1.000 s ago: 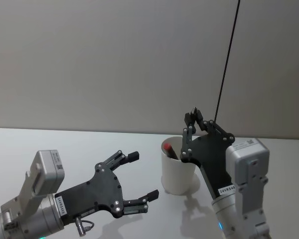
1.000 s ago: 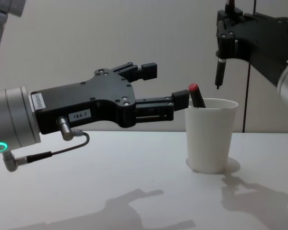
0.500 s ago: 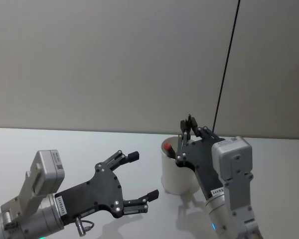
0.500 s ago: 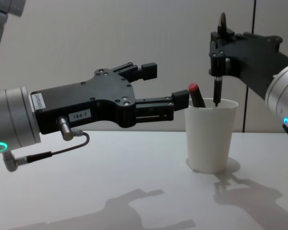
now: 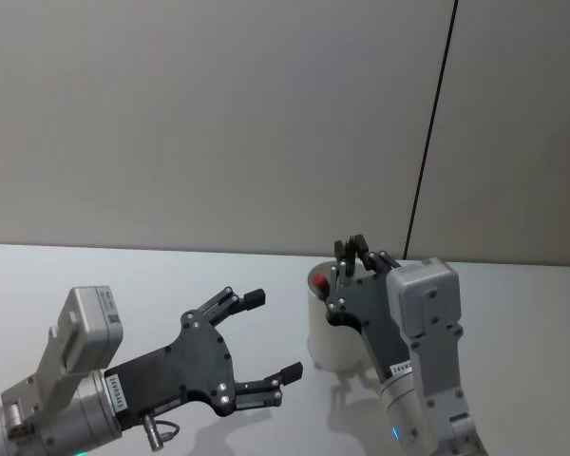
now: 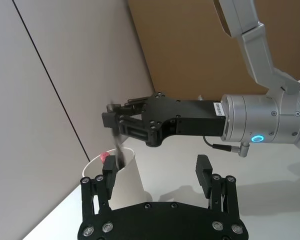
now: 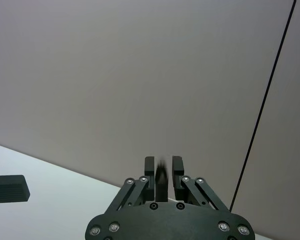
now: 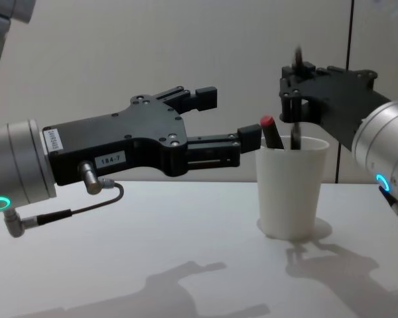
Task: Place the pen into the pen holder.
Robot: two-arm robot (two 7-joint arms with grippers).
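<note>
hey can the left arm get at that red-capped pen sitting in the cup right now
Probably not cleanly. The left tool hangs open beside the pen holder, near the red-capped pen, but the right tool sits right over the rim, lowering a dark pen into it and crowding the opening.

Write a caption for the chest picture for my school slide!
Right gripper lowers a black pen into the white cup beside a red-capped pen; open left gripper waits nearby.

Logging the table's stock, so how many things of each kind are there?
Cups: 1, white.
Pens: 2, a red-capped pen standing in the cup and a dark pen held by the right gripper, its tip inside the cup.
Total: 3.
</note>
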